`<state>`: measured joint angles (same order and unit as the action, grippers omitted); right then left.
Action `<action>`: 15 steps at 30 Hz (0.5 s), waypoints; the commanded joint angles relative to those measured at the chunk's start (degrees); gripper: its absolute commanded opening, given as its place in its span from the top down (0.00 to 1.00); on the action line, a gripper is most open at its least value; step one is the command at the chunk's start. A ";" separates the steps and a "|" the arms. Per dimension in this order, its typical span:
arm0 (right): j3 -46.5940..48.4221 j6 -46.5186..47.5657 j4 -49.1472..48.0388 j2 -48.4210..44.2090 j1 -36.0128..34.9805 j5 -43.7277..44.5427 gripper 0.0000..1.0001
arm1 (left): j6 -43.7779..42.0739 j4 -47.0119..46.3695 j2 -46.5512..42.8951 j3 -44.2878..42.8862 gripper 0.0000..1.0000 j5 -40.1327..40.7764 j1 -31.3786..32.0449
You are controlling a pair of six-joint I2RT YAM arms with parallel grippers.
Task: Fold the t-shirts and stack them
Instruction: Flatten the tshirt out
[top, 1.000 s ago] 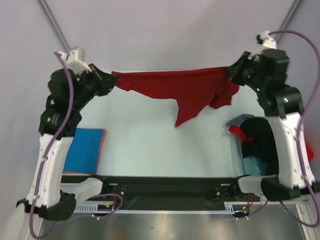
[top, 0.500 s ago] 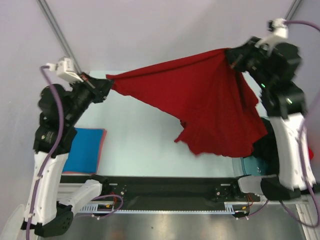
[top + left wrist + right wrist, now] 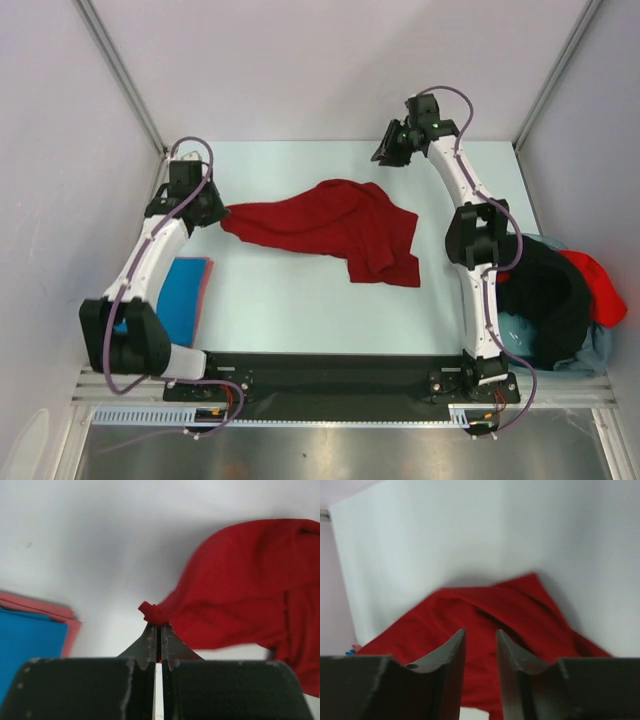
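A dark red t-shirt point(image 3: 330, 225) lies crumpled across the middle of the table. My left gripper point(image 3: 218, 211) is shut on the shirt's left corner; in the left wrist view a small tuft of red cloth point(image 3: 152, 612) shows at the tips of the left gripper point(image 3: 159, 626). My right gripper point(image 3: 385, 152) hovers open near the back of the table, apart from the shirt. Through the right gripper point(image 3: 480, 632) with nothing between its fingers I see the red cloth point(image 3: 485, 610) below. A folded bright blue t-shirt point(image 3: 180, 298) lies at the left on a folded reddish one.
A heap of unfolded shirts sits at the right edge: black point(image 3: 545, 300), bright red point(image 3: 602, 288) and pale grey-blue point(image 3: 590, 352). The right arm's links stretch over the table's right side. White walls close in the back and sides.
The shirt hung spread in the air between both grippers. Now the right gripper has opened and let go, the shirt has dropped onto the table, and both arms have lowered.
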<state>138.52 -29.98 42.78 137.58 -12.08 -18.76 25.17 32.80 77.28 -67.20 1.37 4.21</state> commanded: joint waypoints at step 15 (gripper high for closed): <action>-54.47 13.89 6.11 -36.31 -1.19 -6.11 0.42 | -5.66 2.01 2.27 3.82 0.28 -6.45 -2.98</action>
<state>92.16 -18.61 50.68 103.55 -12.19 -21.54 19.00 34.13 84.14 -65.49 -0.89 0.62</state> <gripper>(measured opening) 0.574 0.703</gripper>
